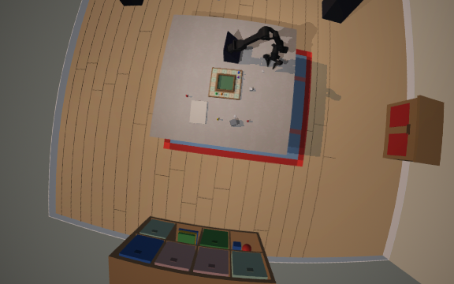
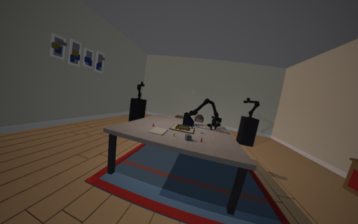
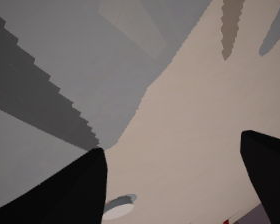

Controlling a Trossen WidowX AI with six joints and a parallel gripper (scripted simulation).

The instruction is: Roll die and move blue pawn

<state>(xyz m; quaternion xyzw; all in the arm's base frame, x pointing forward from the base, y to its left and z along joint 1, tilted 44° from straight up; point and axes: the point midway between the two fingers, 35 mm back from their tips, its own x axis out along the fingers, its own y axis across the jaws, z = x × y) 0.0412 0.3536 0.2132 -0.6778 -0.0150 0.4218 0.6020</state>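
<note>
Gripper (image 1: 273, 61) is pictured hanging over the upper right part of the table (image 1: 180, 59), its jaws partly spread and nothing held between them. In the wrist view the two dark fingers are seen well apart, with table top and a small round pale object between them.

A small white cube (image 1: 251, 88), judged to be the die, is seen lying on the table below and to the left of the gripper in the top view, well apart from it and just to the right of the game board (image 1: 213, 84). Being a cube, it offers no long axis, so either pair of faces could be taken. The green tray (image 1: 225, 82) is set in the middle of the board, further left of the die.

The next move is judged to be a reach down-frame and leftward, then a descent over the die. Open table is seen between gripper and die, save one tiny white speck (image 1: 262, 71). The table's right edge, above the rug (image 1: 302, 102), is close to the gripper, so room is better sought toward the board.
</note>
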